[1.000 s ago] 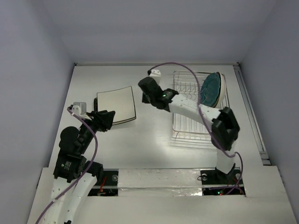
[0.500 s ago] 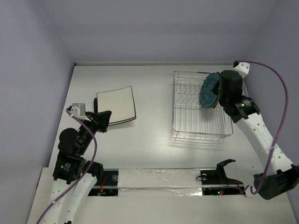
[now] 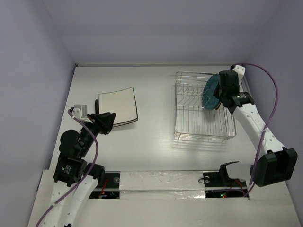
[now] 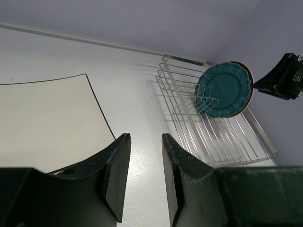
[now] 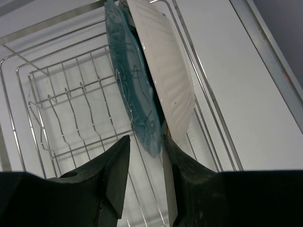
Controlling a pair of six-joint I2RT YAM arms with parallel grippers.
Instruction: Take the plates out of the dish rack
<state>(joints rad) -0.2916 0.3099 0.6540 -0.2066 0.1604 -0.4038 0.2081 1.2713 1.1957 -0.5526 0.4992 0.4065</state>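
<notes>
White table between pale lilac walls (plain, bare); left gripper parted; right gripper parted astride teal plate in dish rack.

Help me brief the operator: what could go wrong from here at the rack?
1. The right hand straddles the edge of the teal plate, but a white plate leans right behind it; a finger may catch or topple that one.
2. The teal plate stands among the tines of the dish rack; a slanted pull might snag and drag the rack.
</notes>
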